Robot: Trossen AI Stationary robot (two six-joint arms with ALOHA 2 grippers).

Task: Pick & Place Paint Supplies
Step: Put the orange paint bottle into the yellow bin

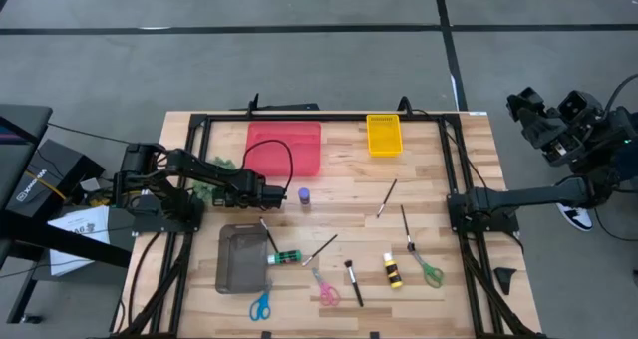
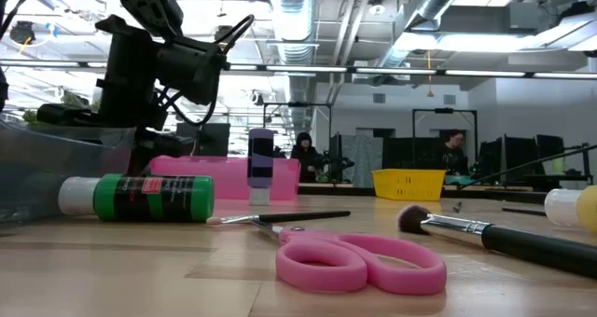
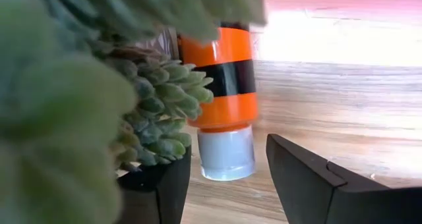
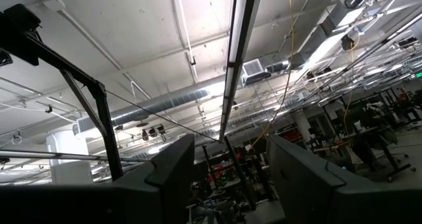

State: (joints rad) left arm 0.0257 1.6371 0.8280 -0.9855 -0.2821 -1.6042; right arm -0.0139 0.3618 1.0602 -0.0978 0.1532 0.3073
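Paint supplies on wooden table (image 1: 439, 219); left arm working, right arm parked off the right edge.

Largest first: red tray (image 1: 285, 148) and yellow bin (image 1: 384, 135) at the far edge; grey container (image 1: 242, 258) near the front-left corner, a green paint bottle (image 1: 285, 256) lying beside it. Left gripper (image 1: 279, 194), left of centre, fingers spread and grasping nothing, points down, left of an upright purple bottle (image 1: 304, 195); its wrist view shows an orange-and-black bottle (image 3: 221, 102) beyond a green fuzzy tuft (image 3: 99, 85). Right gripper (image 4: 231, 178) raised, aimed at the ceiling, fingers apart, empty. Blue scissors (image 1: 260, 306), pink scissors (image 1: 326, 291), green scissors (image 1: 427, 269) along the front edge. Yellow-and-black bottle (image 1: 393, 271) front right. Thin brushes (image 1: 386, 198) lie mid-table.
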